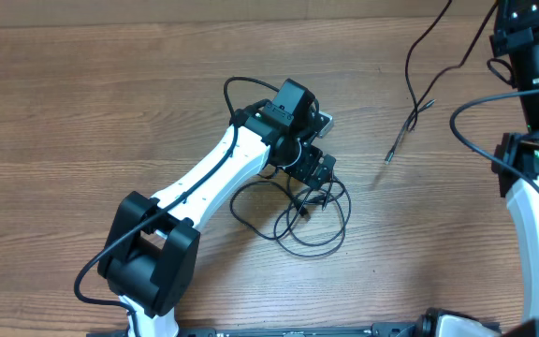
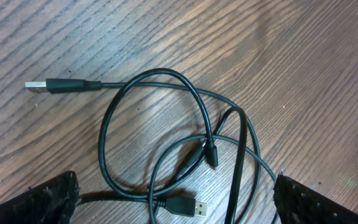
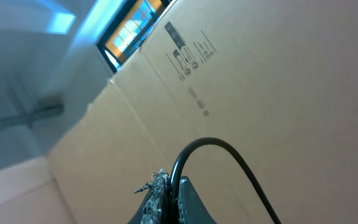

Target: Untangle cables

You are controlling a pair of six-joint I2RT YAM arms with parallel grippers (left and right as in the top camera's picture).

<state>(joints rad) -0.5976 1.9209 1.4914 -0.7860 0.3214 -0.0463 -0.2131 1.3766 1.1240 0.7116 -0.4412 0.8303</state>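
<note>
A loose tangle of thin black cables [image 1: 309,223] lies on the wooden table. In the left wrist view the cables [image 2: 148,112] loop over each other, with one USB plug [image 2: 47,85] at the far left, another [image 2: 188,206] between the fingers, and a small plug [image 2: 212,157] in the middle. My left gripper [image 2: 179,208] is open just above the tangle, one finger on each side of it; it also shows in the overhead view [image 1: 318,178]. My right gripper [image 3: 174,194] is shut on one black cable [image 3: 229,154] and held high. That cable [image 1: 417,98] hangs in the air above the table at the upper right.
A cardboard box wall [image 3: 241,87] fills the right wrist view. The right arm [image 1: 531,187] stands along the right edge of the table. The left arm [image 1: 204,183] reaches diagonally from the front left, with its own thick cable [image 1: 237,89] arching beside it.
</note>
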